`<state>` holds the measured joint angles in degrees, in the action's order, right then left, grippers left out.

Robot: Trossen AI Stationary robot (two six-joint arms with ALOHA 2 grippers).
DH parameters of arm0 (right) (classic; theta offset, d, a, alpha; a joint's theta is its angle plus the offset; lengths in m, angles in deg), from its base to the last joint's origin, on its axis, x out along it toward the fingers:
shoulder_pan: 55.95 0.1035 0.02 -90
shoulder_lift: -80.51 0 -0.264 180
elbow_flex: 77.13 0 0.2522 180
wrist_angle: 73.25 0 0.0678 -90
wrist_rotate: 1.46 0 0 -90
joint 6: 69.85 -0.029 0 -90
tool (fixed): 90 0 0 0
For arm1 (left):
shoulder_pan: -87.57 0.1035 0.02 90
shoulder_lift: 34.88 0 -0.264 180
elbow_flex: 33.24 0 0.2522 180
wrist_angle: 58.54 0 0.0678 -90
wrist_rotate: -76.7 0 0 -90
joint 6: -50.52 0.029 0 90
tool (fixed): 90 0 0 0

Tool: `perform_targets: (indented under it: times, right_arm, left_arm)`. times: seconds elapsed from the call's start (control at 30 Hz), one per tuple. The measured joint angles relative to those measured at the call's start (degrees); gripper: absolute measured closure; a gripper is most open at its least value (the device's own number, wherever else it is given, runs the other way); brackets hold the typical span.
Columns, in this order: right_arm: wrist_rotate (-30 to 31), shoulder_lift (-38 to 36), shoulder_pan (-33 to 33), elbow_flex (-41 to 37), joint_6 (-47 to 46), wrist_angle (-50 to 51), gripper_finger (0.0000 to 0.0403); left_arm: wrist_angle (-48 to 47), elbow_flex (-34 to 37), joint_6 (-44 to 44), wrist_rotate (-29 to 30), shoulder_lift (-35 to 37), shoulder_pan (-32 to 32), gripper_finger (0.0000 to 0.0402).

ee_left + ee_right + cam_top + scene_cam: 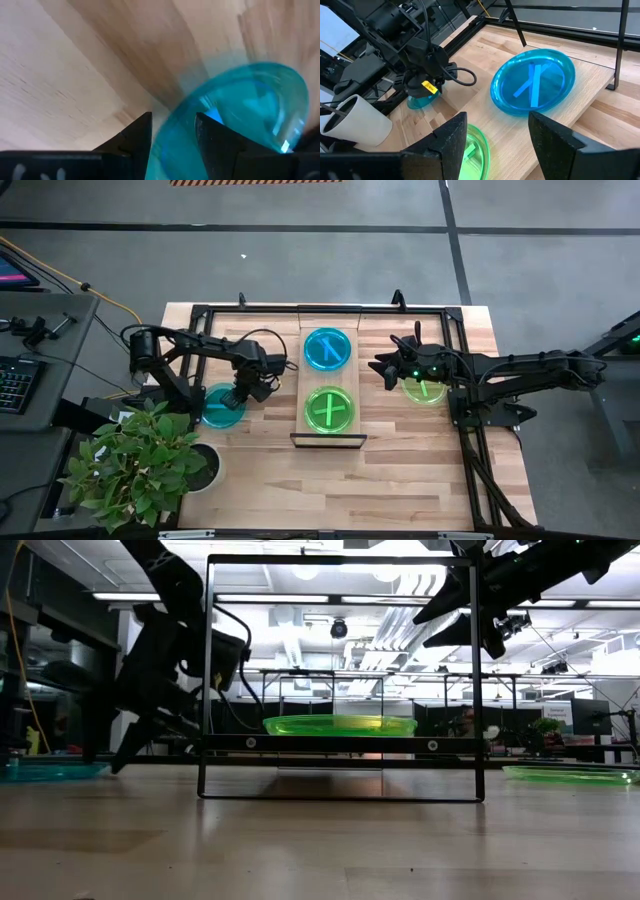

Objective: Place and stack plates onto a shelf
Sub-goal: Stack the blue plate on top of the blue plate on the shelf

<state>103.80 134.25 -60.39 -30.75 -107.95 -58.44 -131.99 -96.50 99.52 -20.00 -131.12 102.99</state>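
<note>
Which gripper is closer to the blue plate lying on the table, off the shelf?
Left. The left gripper is right at the blue plate; the right gripper hangs beyond the shelf.

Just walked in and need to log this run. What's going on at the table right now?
Two robot arms are putting plates on the shelf. It already holds a blue plate and a green plate. The left gripper is down at a blue plate on the table's left side, fingers closing on its rim. The right gripper hangs open beside the shelf, with a green plate lying on the table under that arm.
</note>
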Motion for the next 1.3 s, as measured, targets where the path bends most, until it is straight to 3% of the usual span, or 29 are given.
perform_targets:
  times: [0.27, 0.63, 0.97, 1.07, 1.3]
  right_arm:
    - [-0.03, 0.0, 0.0, -0.01, -0.48, 0.01, 0.0206]
    - [-0.02, 0.0, 0.0, -0.01, -0.6, -0.01, 0.0206]
    - [-0.02, 0.0, 0.0, 0.0, -0.51, -0.01, 0.0206]
    - [-0.02, 0.0, 0.0, -0.01, -0.49, -0.01, 0.0206]
    - [-0.02, 0.0, 0.0, -0.01, -0.46, 0.09, 0.0206]
  left_arm:
    - [2.85, 1.17, 0.46, -0.57, 0.26, -0.07, 0.027]
    - [1.35, 2.84, 0.5, -1.1, 0.13, -0.07, 0.0339]
    - [1.11, 2.72, -1.81, -0.48, 0.07, -0.11, 0.0367]
    - [0.56, 1.32, -3.11, 0.78, 0.01, 0.07, 0.0394]
    - [-1.63, -5.92, -5.09, 1.29, 1.38, 3.34, 0.0401]
